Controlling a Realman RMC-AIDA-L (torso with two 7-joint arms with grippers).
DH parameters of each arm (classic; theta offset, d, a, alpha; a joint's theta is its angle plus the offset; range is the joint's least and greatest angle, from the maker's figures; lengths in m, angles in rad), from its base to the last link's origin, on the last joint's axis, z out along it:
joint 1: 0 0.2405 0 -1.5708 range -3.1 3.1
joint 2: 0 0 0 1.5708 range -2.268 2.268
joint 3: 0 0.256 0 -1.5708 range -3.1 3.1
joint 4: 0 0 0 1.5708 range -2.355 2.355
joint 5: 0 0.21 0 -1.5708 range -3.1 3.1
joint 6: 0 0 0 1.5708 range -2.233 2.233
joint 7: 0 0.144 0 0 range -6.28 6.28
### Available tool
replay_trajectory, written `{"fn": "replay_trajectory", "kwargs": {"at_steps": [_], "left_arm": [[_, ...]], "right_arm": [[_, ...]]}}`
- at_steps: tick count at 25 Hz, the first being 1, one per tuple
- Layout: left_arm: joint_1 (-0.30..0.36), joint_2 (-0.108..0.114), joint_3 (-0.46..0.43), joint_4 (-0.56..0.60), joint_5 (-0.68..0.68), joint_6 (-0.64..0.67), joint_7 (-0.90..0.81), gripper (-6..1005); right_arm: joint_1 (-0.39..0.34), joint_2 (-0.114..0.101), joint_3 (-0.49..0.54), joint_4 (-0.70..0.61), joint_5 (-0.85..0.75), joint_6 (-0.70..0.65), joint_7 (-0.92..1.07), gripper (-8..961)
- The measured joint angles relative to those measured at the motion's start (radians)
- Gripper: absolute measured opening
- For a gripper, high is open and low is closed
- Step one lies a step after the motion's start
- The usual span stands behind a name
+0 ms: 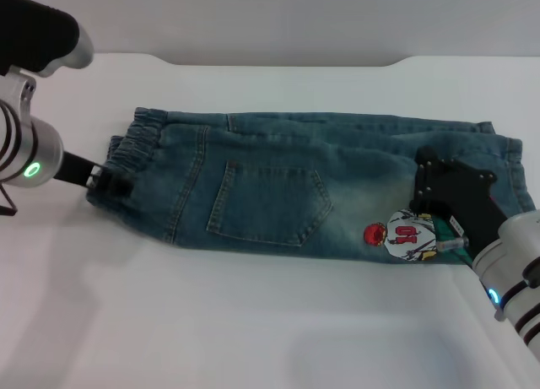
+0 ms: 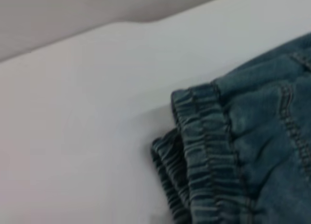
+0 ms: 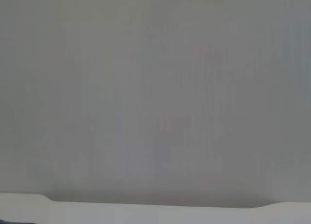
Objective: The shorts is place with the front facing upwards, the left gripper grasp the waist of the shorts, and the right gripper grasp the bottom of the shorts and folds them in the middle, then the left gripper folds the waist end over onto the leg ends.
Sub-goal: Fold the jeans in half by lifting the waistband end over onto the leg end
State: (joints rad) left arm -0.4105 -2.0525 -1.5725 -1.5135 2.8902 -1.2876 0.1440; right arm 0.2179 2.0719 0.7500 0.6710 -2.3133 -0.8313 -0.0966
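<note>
The blue denim shorts [image 1: 278, 186] lie flat on the white table [image 1: 253, 321], folded in half lengthwise. A pocket [image 1: 266, 203] and a red-and-white printed patch [image 1: 401, 235] face up. The elastic waist [image 1: 139, 144] is at the left and the leg ends [image 1: 506, 153] at the right. My left gripper [image 1: 110, 185] sits at the near corner of the waist, just above its edge. The left wrist view shows the gathered waistband [image 2: 204, 151] close up in two layers. My right gripper [image 1: 426, 182] rests over the leg end near the patch. The right wrist view shows no shorts.
The table's far edge [image 1: 278, 65] runs along a grey wall behind the shorts. White table surface lies in front of the shorts and to the left of the waist.
</note>
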Motion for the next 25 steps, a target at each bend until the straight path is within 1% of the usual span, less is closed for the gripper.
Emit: {"fn": "replay_trajectory", "kwargs": {"at_steps": [1,4,5,7,9,10,15,25], "left_arm": [[0.0,0.0,0.0,0.0,0.0,0.0,0.0,571],[-0.023,-0.001,-0.018,0.052,0.0,0.001,0.012,648],[-0.04,-0.002,-0.019,0.087,-0.001,0.01,0.015,688],[-0.047,-0.002,-0.019,0.102,-0.001,0.016,0.016,767],[-0.072,-0.003,-0.022,0.144,-0.001,0.028,0.021,847],[-0.089,-0.003,-0.028,0.173,-0.001,0.035,0.026,847],[-0.11,-0.004,-0.03,0.212,-0.001,0.053,0.029,847],[-0.128,-0.004,-0.026,0.234,-0.005,0.054,0.029,848]], "right_arm": [[0.0,0.0,0.0,0.001,0.0,0.0,0.0,-1],[0.002,0.0,0.0,0.001,0.0,0.0,0.0,-1],[0.004,0.0,0.0,0.002,0.0,0.0,0.0,-1],[0.004,0.0,0.0,0.003,0.0,0.0,0.0,-1],[0.004,0.0,0.0,0.004,0.0,0.0,0.0,-1],[0.005,0.001,0.0,0.004,0.0,0.0,0.0,-1],[0.004,0.001,0.0,0.005,0.0,0.0,0.0,-1],[0.0,0.0,0.003,0.016,0.001,0.0,0.0,-1]]}}
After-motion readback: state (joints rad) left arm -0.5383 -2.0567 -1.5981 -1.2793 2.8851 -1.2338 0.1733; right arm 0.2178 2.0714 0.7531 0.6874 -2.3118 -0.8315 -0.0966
